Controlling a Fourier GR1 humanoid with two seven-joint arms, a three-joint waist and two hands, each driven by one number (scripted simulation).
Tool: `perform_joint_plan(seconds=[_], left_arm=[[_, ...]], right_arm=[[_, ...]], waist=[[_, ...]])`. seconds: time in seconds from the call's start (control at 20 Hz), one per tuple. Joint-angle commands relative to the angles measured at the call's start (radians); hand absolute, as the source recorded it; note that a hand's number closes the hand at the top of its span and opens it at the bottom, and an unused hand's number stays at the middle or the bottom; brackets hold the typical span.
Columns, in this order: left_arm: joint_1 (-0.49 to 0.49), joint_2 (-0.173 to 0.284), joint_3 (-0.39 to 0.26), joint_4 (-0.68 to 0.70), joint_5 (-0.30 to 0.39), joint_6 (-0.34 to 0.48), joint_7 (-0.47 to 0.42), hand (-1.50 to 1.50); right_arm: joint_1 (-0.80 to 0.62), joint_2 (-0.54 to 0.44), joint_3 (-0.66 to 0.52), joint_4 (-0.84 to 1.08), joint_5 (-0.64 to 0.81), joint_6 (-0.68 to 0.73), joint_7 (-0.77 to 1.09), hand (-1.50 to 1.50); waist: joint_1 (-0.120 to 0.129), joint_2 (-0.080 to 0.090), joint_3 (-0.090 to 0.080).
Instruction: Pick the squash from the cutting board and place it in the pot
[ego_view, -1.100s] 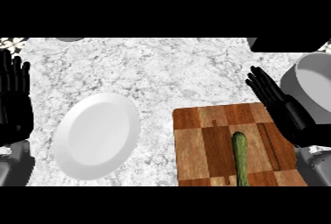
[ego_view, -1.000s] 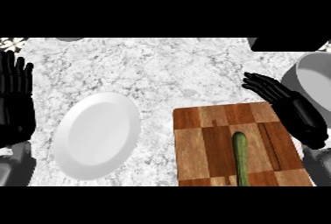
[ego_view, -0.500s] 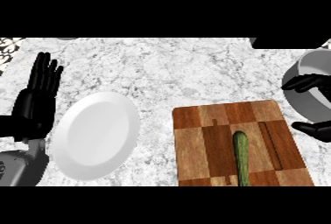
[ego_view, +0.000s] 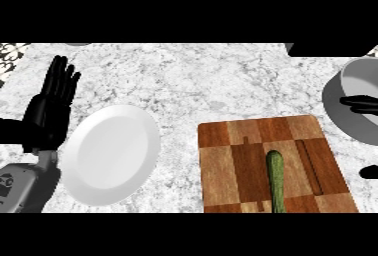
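White-and-grey marble countertop (ego_view: 221, 75) fills the frame, with a wooden cutting board (ego_view: 229, 170) in the lower right and a white plate (ego_view: 111, 155) in the lower left. At the right edge, in the upper half, stands the grey pot (ego_view: 354, 117), partly cut off by the frame.

The squash (ego_view: 277, 182), long, thin and green, lies along the middle of the board. Its long axis runs nearly straight up and down the frame, and its lower end reaches the bottom of the visible scene. Nothing touches it.

The left hand (ego_view: 52, 107) shows at the left edge, beside the plate, fingers straight and pointing toward the top of the frame, holding nothing; it looks to be resting. Of the right hand (ego_view: 359, 103) only dark fingers show at the far right edge, over the pot's wall, with another dark tip lower down beside the board (too little to say whether that hand is spread or curled).

The squash lies down and to the left of the right hand's visible fingers, well apart from the left hand with the plate between. So the right hand is the nearer one, and I judge it would have to come back toward the board's lower middle and close across the squash's narrow width, side to side in the frame.
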Motion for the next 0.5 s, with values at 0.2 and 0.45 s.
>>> perform_joint_plan(seconds=[0.2, 0.45], left_arm=[[0.01, -0.023, 0.004, 0.046, -0.036, -0.009, -0.039, 0.0], [-0.037, -0.05, 0.008, 0.057, -0.044, -0.005, 0.01, 0.0]], right_arm=[[0.007, -0.089, 0.12, -0.14, 0.231, -0.002, -0.055, -1.5], [0.03, -0.11, 0.131, -0.317, 0.249, 0.027, 0.136, -1.5]], waist=[[-0.006, -0.008, -0.003], [-0.014, -0.01, -0.004]])
